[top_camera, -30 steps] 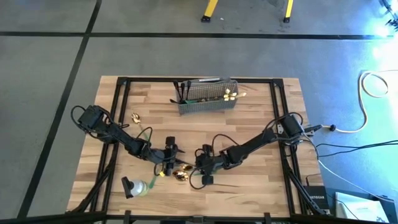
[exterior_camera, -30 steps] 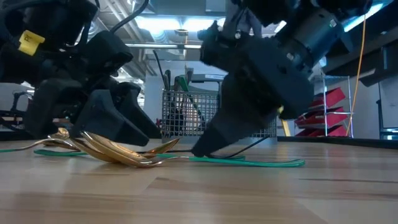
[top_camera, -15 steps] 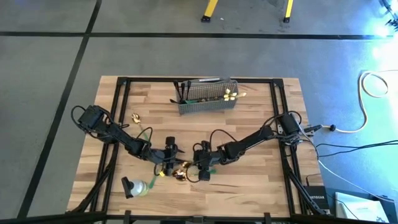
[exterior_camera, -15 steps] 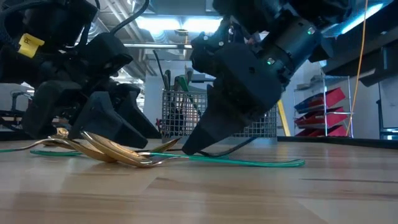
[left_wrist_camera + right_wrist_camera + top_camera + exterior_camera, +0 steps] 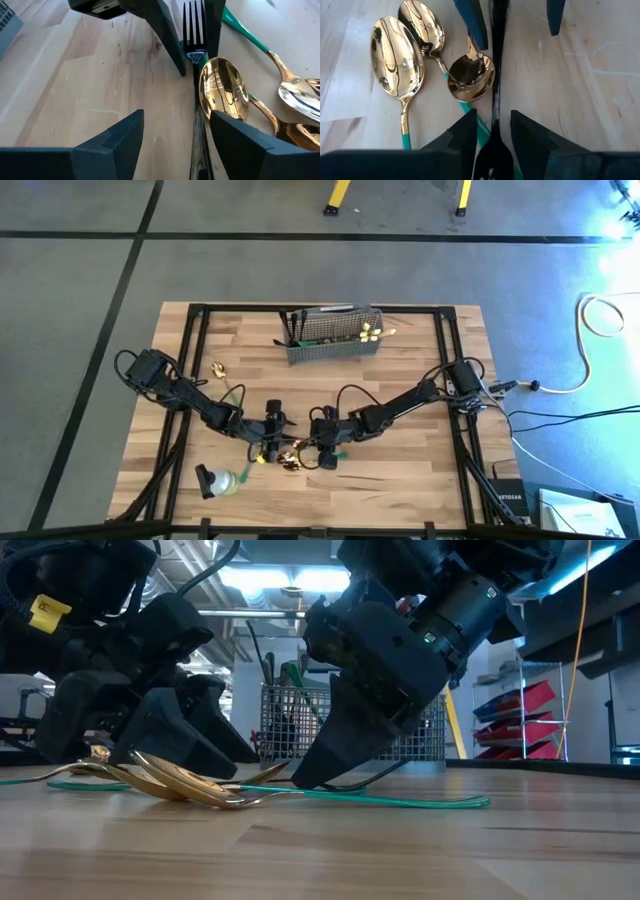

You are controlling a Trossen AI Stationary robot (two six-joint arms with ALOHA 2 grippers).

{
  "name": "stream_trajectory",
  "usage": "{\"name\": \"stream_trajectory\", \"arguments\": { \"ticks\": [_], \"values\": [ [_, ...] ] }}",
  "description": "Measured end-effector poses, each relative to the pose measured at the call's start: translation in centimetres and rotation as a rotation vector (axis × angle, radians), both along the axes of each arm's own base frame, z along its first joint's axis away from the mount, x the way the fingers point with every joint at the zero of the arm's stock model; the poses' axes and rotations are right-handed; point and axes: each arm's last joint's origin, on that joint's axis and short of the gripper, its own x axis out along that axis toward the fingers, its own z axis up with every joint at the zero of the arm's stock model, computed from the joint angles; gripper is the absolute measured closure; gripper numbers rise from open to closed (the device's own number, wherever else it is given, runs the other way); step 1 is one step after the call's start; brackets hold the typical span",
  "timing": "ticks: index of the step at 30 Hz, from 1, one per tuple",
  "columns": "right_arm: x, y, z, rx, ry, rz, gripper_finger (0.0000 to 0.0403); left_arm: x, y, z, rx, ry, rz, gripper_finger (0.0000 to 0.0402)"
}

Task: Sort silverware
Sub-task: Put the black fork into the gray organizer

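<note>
A dark fork [image 5: 497, 60] lies flat on the wooden table, near the table's middle. My right gripper [image 5: 493, 117] is open, its fingers on either side of the fork's neck, just behind the tines [image 5: 194, 20]. My left gripper [image 5: 176, 117] faces it and is open around the fork's handle [image 5: 198, 145], which runs close along one finger. Three gold spoons [image 5: 395, 55] lie beside the fork on the table, their handles green. From above, both grippers [image 5: 280, 443] [image 5: 320, 452] meet over the spoons [image 5: 291, 459]. My right gripper comes slanting down from the table's right, its fingers [image 5: 470, 130] close on both sides of the fork's neck [image 5: 495, 131]. I cannot tell whether they touch it. The fork lies flat on the table.
A grey wire basket [image 5: 333, 337] at the far edge holds dark forks and gold spoons. One gold piece [image 5: 217, 368] with a green handle lies at the left. A pale object with a dark end [image 5: 218, 480] lies near the front left. Black rails [image 5: 190, 380] frame the table.
My right gripper has gone a little toward the table's left, closer to the spoons and my left gripper, and has rolled slightly about its own axis. It stays low at the table. The fork and spoons lie as before.
</note>
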Motion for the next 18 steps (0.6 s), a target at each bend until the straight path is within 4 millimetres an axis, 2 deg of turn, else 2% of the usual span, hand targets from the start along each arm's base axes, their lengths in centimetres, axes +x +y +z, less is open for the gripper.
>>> {"name": "stream_trajectory", "arguments": {
  "ticks": [9, 18],
  "values": [
    [0.7, -0.4, 0.6, 0.048, -0.006, 0.003, 0.0304, 0.2, 0.5, 0.0, 0.004, 0.002, 0.018, 0.0188],
    [0.7, -0.4, -1.3, 0.007, 0.045, -0.013, 0.0304, 0.3, 0.8, 0.0, 0.005, 0.003, 0.029, 0.0189]
  ]
}}
